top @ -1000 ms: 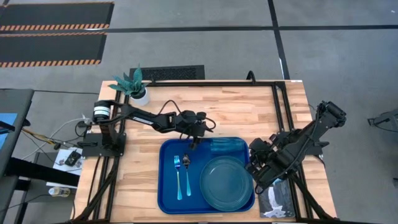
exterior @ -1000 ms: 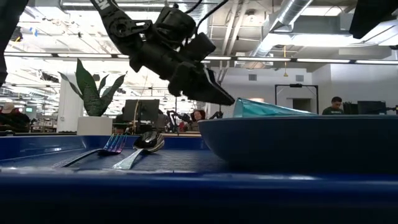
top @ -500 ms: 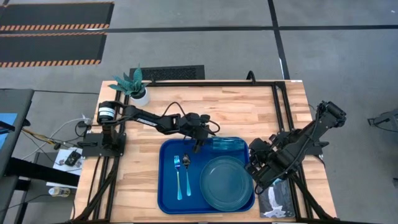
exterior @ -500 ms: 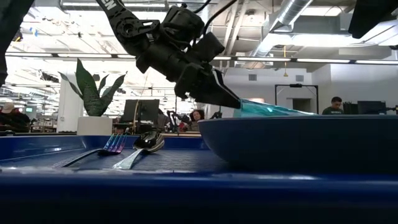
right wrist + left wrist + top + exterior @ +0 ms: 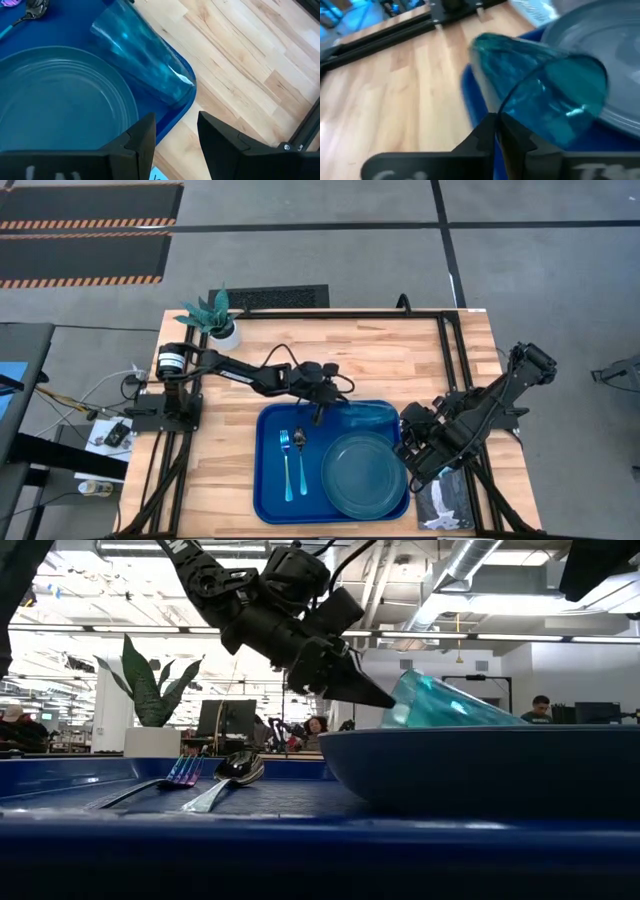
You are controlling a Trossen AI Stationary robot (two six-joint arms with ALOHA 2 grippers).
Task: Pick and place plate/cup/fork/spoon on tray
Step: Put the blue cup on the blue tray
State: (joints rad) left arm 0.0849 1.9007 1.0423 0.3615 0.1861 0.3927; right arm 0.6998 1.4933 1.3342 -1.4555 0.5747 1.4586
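Cup [image 5: 440, 705] lay tipped on its side at the far edge of the tray [image 5: 270, 500], mouth end raised and gripped, base end low behind the plate [image 5: 364, 471]. Left gripper [image 5: 320, 409] reached over the tray's far rim, its jaws pinched tight on the cup's rim, one finger inside the mouth and one outside as seen in the left wrist view. Plate sat flat in the tray's right half, just beside the cup. Fork [image 5: 286, 463] and spoon [image 5: 301, 461] lay side by side in the tray's left half, handles toward the near edge, fork on the outer side. Right gripper [image 5: 175, 131] hung off the tray's right edge above the bench [image 5: 450, 370], jaws parted, nothing between them. Potted plant [image 5: 216, 316] stood at the bench's far left corner; small book [image 5: 445, 502] lay at the near right corner
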